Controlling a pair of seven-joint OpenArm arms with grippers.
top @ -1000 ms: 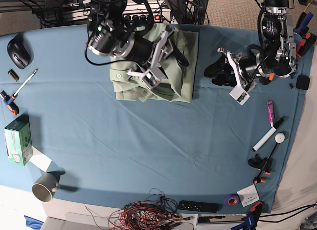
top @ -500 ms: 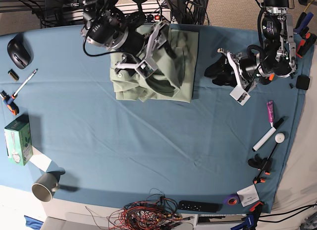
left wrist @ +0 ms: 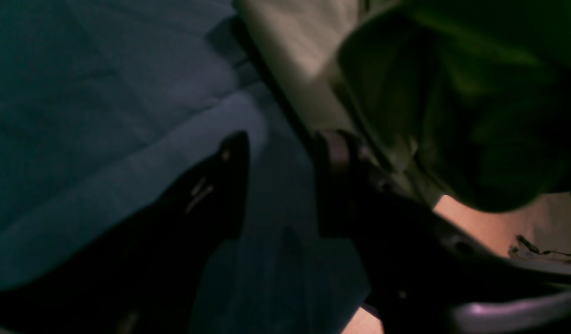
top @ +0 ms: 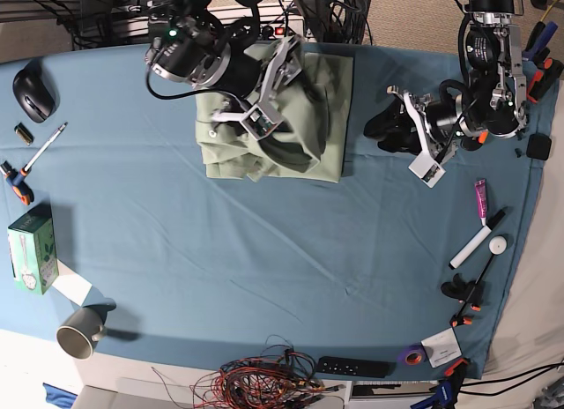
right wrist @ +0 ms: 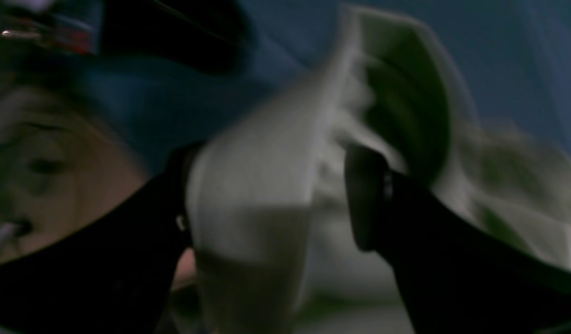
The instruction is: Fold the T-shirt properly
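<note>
here the t-shirt (top: 295,149) lies folded into a rough rectangle at the far middle of the tabletop (top: 264,250), on its teal-blue cloth, with the collar end toward the base view's left. the right tool (top: 273,92) hangs just over the shirt's upper part, its jaws spread wide; in the right wrist view (quite blurred) pale green fabric (right wrist: 248,195) fills the gap between the two dark fingers (right wrist: 366,195), and whether they touch it i cannot tell. well apart, near the tabletop's edge on the base view's right, the left tool (top: 414,140) hangs over bare cloth, jaws parted with nothing between them. a black mouse (top: 33,90), a green box (top: 33,248) and a grey mug (top: 81,330) sit along the opposite side.
</note>
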